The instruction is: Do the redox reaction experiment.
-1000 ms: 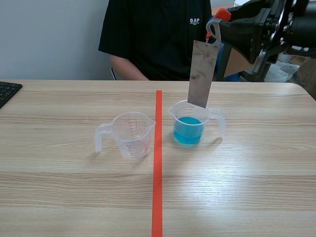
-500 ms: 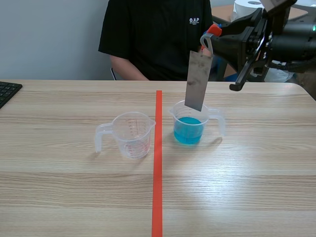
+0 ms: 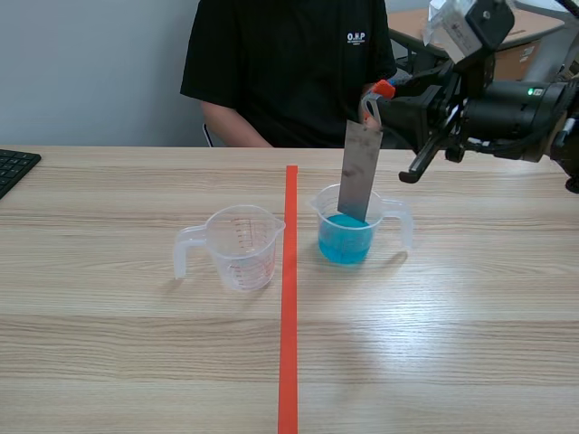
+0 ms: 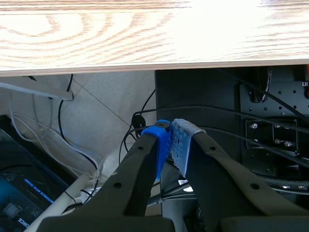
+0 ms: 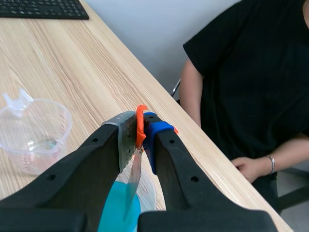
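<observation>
A grey metal strip with an orange-red top hangs upright, my right gripper shut on its upper end. Its lower end dips into the blue liquid of a clear measuring cup just right of the tape line. In the right wrist view the strip runs down from between my gripper's fingertips into the blue liquid. A second clear cup with red marks stands left of the line and holds no blue liquid. My left gripper is shut on nothing, below the table's edge.
A person in a black shirt sits across the table, one hand resting off its far edge. A black keyboard lies at the far left. Cables and floor show under the table edge.
My right gripper has come down and a little left with the strip, whose lower end went from above the cup's rim into the blue liquid.
</observation>
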Available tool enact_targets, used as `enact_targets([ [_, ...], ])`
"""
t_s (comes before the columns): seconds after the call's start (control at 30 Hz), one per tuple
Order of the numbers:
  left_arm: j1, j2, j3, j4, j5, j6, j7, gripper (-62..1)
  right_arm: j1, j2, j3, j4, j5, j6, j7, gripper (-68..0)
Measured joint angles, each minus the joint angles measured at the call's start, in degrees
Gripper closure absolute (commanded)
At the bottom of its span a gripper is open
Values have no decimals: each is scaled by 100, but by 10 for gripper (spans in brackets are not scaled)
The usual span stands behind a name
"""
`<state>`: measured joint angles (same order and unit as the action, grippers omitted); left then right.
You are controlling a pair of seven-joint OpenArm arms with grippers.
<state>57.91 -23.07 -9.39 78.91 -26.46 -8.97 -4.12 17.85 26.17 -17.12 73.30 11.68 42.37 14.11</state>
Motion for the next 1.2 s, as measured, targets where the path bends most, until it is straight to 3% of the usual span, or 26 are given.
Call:
enact_targets([
  [0.53,0,116,11,0,0,0,0,-40,37,-520,0,-629,-988,0,197,-13],
  [0.77,0,116,15,0,0,-2,0,-40,70,-675,2,-946,-1145,-9,496,-13],
  [1.2,0,116,26,0,0,0,0,-40,138,-697,2,-1010,-1233,-11,533,-13],
])
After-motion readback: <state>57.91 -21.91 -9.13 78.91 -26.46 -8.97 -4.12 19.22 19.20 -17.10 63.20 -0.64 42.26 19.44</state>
